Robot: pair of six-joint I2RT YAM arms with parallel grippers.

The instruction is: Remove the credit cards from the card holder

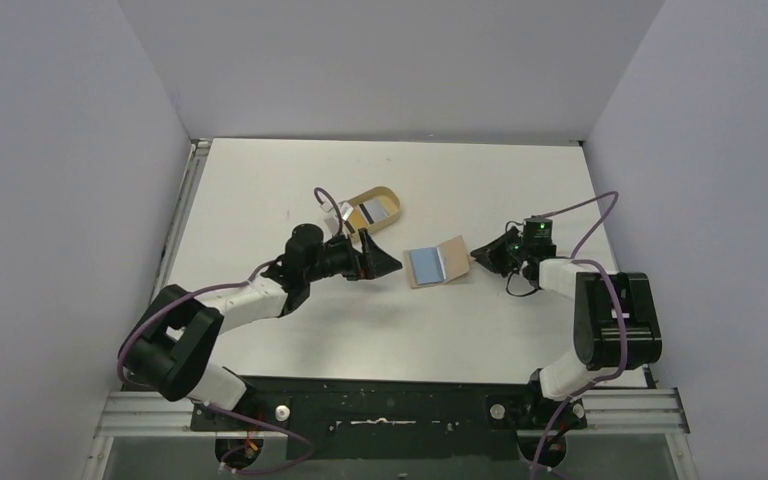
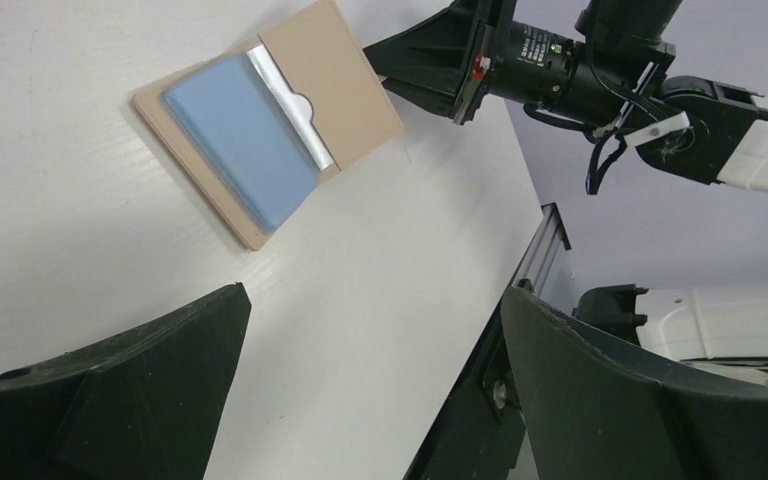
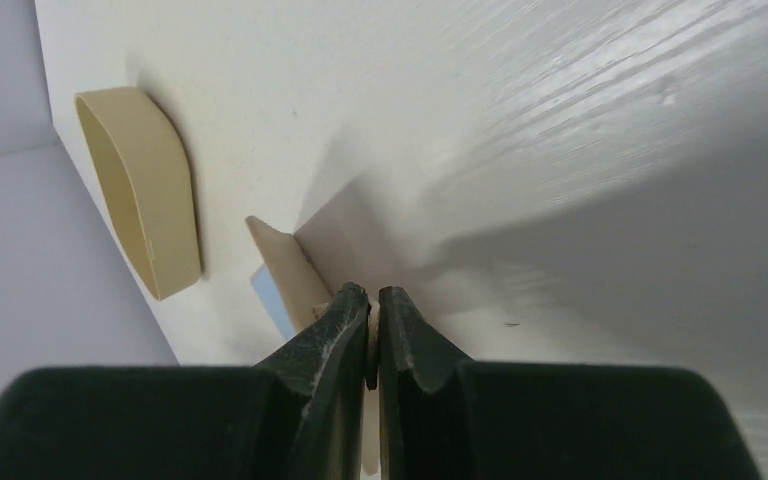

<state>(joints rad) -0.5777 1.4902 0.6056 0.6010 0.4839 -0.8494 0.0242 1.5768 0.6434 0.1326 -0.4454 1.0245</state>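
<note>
We found the small tan-brown bifold card holder (image 1: 438, 265) lying open near the middle of the white desk (image 1: 290, 330), its tan flap tilted up. Its light blue inner panel faced the left edge of the desk; its tan flap faced the right edge. In the left wrist view, the pale edge of one credit card (image 2: 290, 112) showed in the slot along the fold, between the two halves.

The right pincer (image 1: 480, 254) was closed to a thin gap on the right-hand edge of the tan flap, and a sliver of tan material showed between its fingertips (image 3: 352, 310).

The left pincer (image 1: 384, 256) stood wide and gripped nothing. It sat just beside the blue half, on the side towards the left edge, and did not touch the holder.

The oval tan wooden tray (image 1: 390, 196) rested nearer the far edge of the desk, apart from the holder. A whitish card with a black stripe (image 1: 368, 212) lay inside it.
</note>
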